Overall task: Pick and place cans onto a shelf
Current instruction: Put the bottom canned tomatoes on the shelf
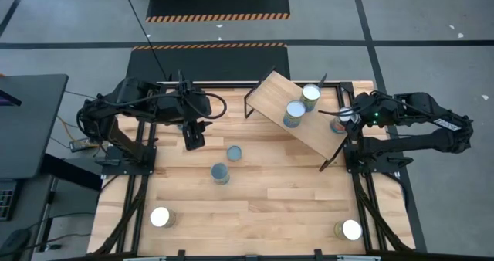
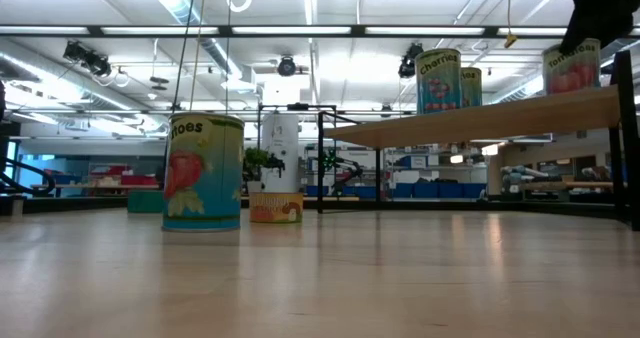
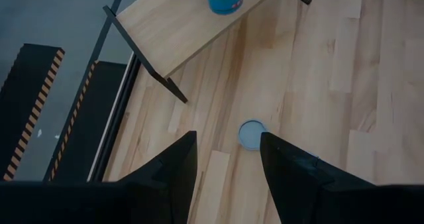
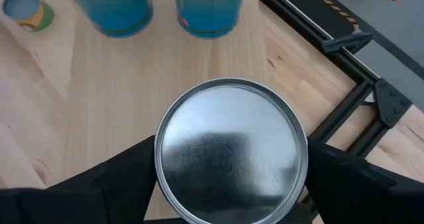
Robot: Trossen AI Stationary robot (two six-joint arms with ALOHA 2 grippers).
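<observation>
The shelf stands slantwise at the table's far right, with two cans upright on it. My right gripper is shut on a third can with a silver top, over the shelf's right end. My left gripper hovers partly open and empty at the table's far left, above a blue-topped can. Two cans stand on the table's middle, and two more stand near the front corners. My right gripper pinches the can's round side wall between its two fingers, one on each side, coming from above. The can is upright, its base at the shelf board. I cannot tell whether it rests on the board.
The shelf's black frame legs stand on the table. Black rails run along the table's sides. Bare wood lies between the middle cans and the front edge. A dark monitor stands off the table's left.
</observation>
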